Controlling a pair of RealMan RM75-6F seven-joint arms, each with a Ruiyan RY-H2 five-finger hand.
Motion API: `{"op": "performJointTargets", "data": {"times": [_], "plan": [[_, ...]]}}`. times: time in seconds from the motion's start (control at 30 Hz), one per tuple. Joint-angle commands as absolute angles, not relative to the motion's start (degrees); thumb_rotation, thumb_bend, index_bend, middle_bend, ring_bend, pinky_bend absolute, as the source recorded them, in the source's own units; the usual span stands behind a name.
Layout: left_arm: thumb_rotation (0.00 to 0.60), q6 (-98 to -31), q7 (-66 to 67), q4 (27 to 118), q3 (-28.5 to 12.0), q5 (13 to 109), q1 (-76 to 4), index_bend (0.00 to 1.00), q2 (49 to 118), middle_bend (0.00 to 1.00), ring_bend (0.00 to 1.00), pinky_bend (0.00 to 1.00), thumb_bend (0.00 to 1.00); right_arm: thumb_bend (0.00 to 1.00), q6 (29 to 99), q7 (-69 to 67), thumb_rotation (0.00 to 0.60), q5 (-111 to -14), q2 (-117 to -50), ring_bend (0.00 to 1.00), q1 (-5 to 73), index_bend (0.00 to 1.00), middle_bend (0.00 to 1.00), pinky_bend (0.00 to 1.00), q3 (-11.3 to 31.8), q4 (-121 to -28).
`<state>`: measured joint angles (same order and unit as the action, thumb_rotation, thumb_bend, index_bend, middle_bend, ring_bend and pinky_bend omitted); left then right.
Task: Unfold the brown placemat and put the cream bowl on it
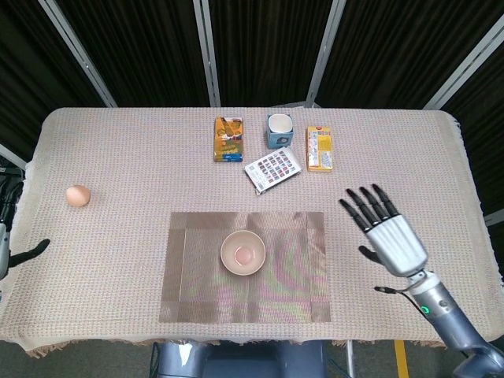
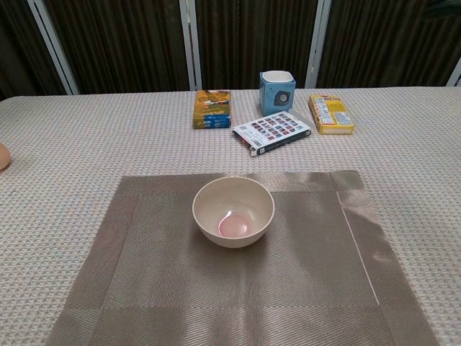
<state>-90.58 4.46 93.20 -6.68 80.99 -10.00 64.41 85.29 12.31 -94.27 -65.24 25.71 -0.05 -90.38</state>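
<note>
— Where is the cream bowl [image 1: 242,253] sitting?
— Upright near the middle of the brown placemat [image 1: 197,291], which is lying flat and unfolded.
— And the hands?
— The right hand [image 1: 387,234] is hovering beside the mat, fingers spread, holding nothing — the left hand's [image 1: 17,253] state I cannot tell.

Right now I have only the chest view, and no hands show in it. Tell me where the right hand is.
Observer: The right hand is off the mat, out to its right over the tablecloth, fingers spread, holding nothing.
Operator: Now check the left one.
Observer: Only a sliver of the left hand shows at the table's left edge, nearer the robot than the egg. I can't tell its pose.
</note>
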Motion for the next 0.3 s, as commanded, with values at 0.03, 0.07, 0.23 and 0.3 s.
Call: {"op": "performJointTargets", "data": {"times": [0.03, 0.07, 0.23, 0.3], "plan": [[0.6, -91.5, 6.7, 92.8, -5.6, 81.5, -8.7, 0.0, 65.1, 0.0, 0.0, 0.0, 0.0, 0.0, 89.6, 7.2, 0.6, -90.2, -63.6, 0.0, 20.4, 0.0, 0.0, 0.0, -0.1, -86.6], [0.6, -91.5, 7.0, 92.7, -5.3, 81.4, -8.4, 0.0, 65.2, 0.0, 0.0, 0.0, 0.0, 0.0, 90.5, 6.0, 0.6, -89.6, -63.6, 0.0, 19.2, 0.0, 0.0, 0.0, -0.3, -85.6], [0.6, -91.4, 7.5, 92.4, -4.8, 81.1, -7.6, 0.0, 65.4, 0.0, 0.0, 0.0, 0.0, 0.0, 93.3, 3.1, 0.6, -87.7, -64.0, 0.0, 15.2, 0.0, 0.0, 0.0, -0.8, -82.1], [0.6, -91.7, 7.6, 92.5, -4.8, 81.2, -7.3, 0.0, 65.3, 0.0, 0.0, 0.0, 0.0, 0.0, 93.2, 2.4, 0.6, -87.0, -64.1, 0.0, 14.1, 0.0, 0.0, 0.0, -1.1, -81.4]]}}
